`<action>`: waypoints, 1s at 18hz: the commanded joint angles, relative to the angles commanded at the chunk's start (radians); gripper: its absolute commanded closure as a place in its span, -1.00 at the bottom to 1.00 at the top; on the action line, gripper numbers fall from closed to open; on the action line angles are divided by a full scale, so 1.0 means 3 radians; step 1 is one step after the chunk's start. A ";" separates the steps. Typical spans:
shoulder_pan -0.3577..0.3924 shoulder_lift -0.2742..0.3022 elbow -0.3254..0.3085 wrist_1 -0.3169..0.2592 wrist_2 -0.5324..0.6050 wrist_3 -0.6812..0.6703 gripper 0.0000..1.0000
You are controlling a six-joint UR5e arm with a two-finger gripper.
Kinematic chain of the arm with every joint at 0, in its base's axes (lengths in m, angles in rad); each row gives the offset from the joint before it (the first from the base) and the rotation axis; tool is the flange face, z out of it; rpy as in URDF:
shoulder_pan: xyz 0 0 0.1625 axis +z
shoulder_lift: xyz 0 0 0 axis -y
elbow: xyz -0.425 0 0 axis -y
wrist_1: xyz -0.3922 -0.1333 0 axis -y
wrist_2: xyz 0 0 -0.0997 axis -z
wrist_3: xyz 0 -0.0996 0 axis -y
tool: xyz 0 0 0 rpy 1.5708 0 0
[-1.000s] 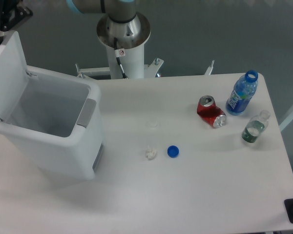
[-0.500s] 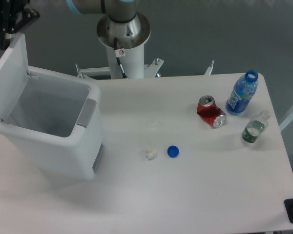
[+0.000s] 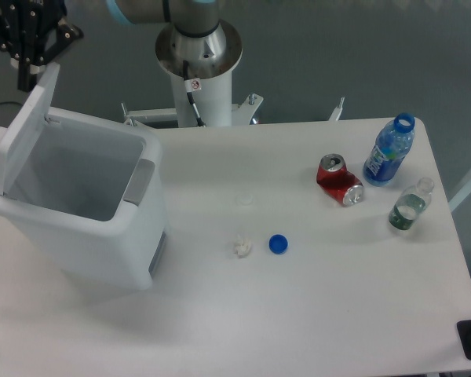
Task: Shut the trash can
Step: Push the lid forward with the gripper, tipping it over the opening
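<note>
The trash can (image 3: 102, 236) is a large white boxy bin at the left of the table, with a grey latch tab (image 3: 139, 182) on its front rim. Its flat white lid (image 3: 27, 129) stands up along the left side, tilted slightly over the opening, and the inside is visible. My gripper (image 3: 29, 72) is at the top left, right behind the lid's upper edge and touching or nearly touching it. Its dark fingers sit close together and I cannot make out their state.
A crushed red soda can (image 3: 339, 180), a blue bottle (image 3: 389, 151) and a small clear bottle (image 3: 409, 206) stand at the right. A blue cap (image 3: 279, 243) and a crumpled white scrap (image 3: 242, 247) lie mid-table. The robot base (image 3: 198, 59) rises behind the table.
My gripper has moved right, and the lid's top edge has swung right with it, tilting the lid further over the bin opening.
</note>
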 joint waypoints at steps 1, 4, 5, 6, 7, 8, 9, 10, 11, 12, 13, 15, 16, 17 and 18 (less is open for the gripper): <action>0.0015 -0.0005 0.0000 -0.0026 0.0000 0.0025 0.97; 0.0036 -0.0010 0.0000 -0.0062 0.0000 0.0061 0.97; 0.0056 -0.0015 0.0000 -0.0062 0.0005 0.0066 0.97; 0.0087 -0.0020 0.0000 -0.0067 0.0010 0.0061 0.97; 0.0097 -0.0031 0.0000 -0.0062 0.0010 0.0066 0.97; 0.0102 -0.0066 0.0000 -0.0057 0.0015 0.0067 0.97; 0.0108 -0.0087 0.0000 -0.0057 0.0036 0.0067 0.97; 0.0103 -0.0087 0.0000 -0.0057 0.0051 0.0067 0.97; 0.0103 -0.0092 0.0000 -0.0057 0.0051 0.0061 0.97; 0.0103 -0.0107 0.0000 -0.0057 0.0056 0.0066 0.97; 0.0103 -0.0123 0.0000 -0.0051 0.0061 0.0061 0.97; 0.0103 -0.0163 0.0005 -0.0046 0.0072 0.0061 0.97; 0.0103 -0.0174 0.0005 -0.0041 0.0072 0.0061 0.97; 0.0103 -0.0189 0.0005 -0.0041 0.0072 0.0061 0.97; 0.0103 -0.0204 0.0005 -0.0046 0.0072 0.0066 0.97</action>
